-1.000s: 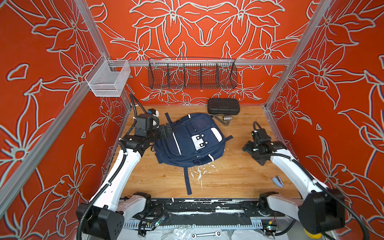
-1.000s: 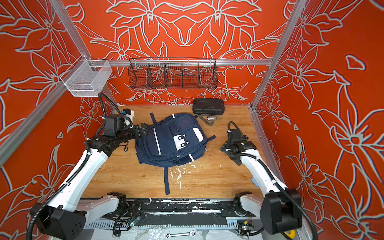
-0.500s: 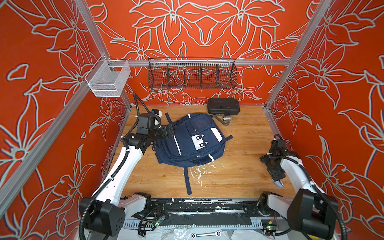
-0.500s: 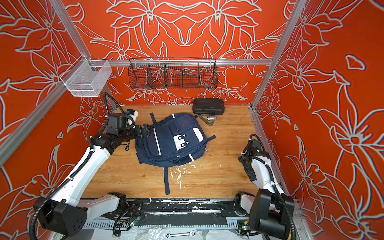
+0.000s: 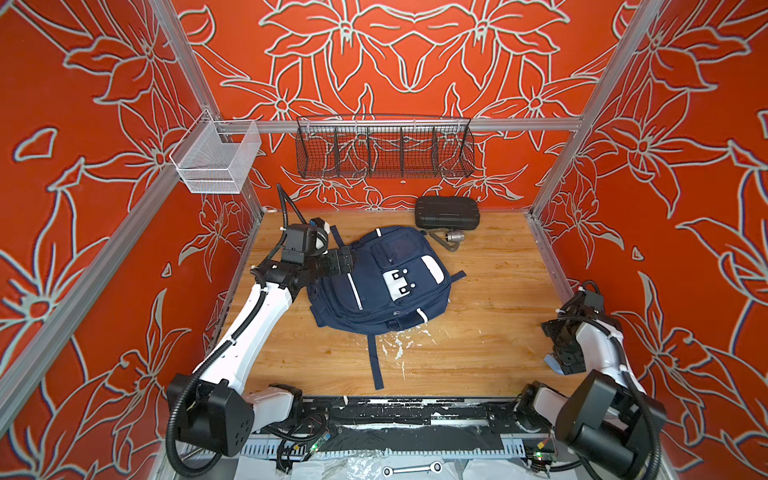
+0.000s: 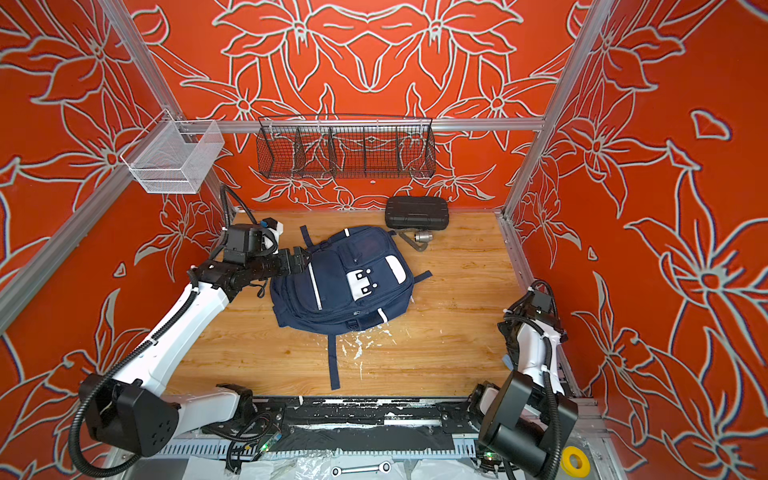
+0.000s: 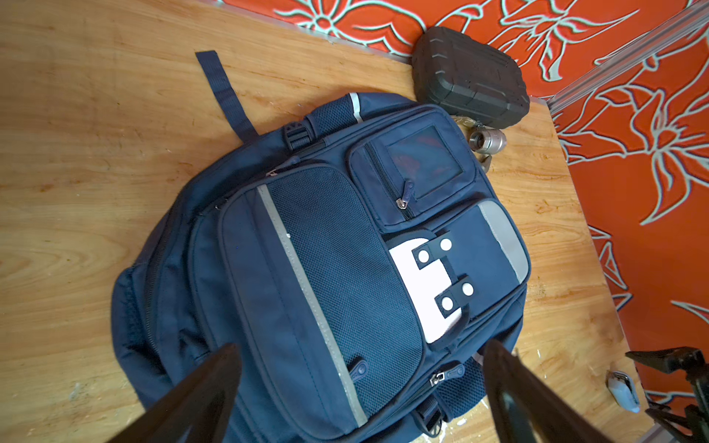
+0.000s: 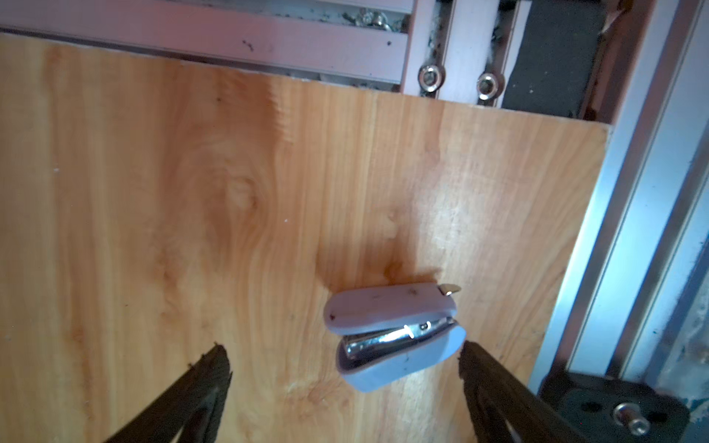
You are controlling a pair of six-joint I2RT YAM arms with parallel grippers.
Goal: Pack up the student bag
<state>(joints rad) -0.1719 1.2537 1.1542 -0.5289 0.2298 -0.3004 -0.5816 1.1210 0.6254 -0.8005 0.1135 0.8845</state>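
Note:
The student bag (image 5: 382, 282) (image 6: 345, 282) is a navy backpack lying flat on the wooden floor, front pockets and white patch facing up, zippers shut. My left gripper (image 5: 345, 262) (image 6: 301, 259) hovers at the bag's left upper edge. In the left wrist view its jaws (image 7: 360, 349) stand wide open over the mesh pocket, holding nothing. My right gripper (image 5: 561, 359) is folded back at the right front corner. In the right wrist view it (image 8: 345, 349) is open just above a small pale-blue stapler (image 8: 391, 330) (image 5: 555, 365), which lies on the floor beside one fingertip.
A black hard case (image 5: 446, 212) and a metal fitting (image 5: 455, 237) sit by the back wall behind the bag. A black wire basket (image 5: 384, 151) and a white mesh basket (image 5: 216, 160) hang on the walls. The aluminium frame rail (image 8: 633, 214) runs close to the stapler.
The right arm pulled back from mid-floor to the right front corner, down over the stapler. The left gripper crept slightly further over the bag's edge.

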